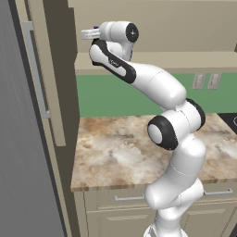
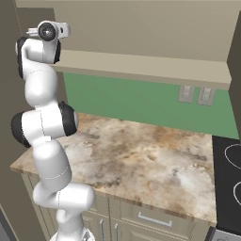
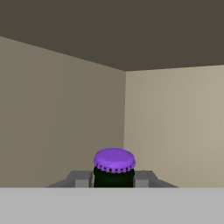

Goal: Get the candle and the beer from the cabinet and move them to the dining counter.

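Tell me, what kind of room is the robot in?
It looks like a kitchen. There is a stone worktop with drawers under it, a stove at the side, and cabinets above a green wall.

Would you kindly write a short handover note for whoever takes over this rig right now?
Tool: up inside the cabinet, its fingers set on either side of the neck of the beer, just below the purple cap; whether they grip yet is unclear.
Beer: upright, well in front of the cabinet's back corner.
Done: the reach to the beer.
Left: confirm the grip, lift the beer out, carry it to the dining counter, then fetch the candle.
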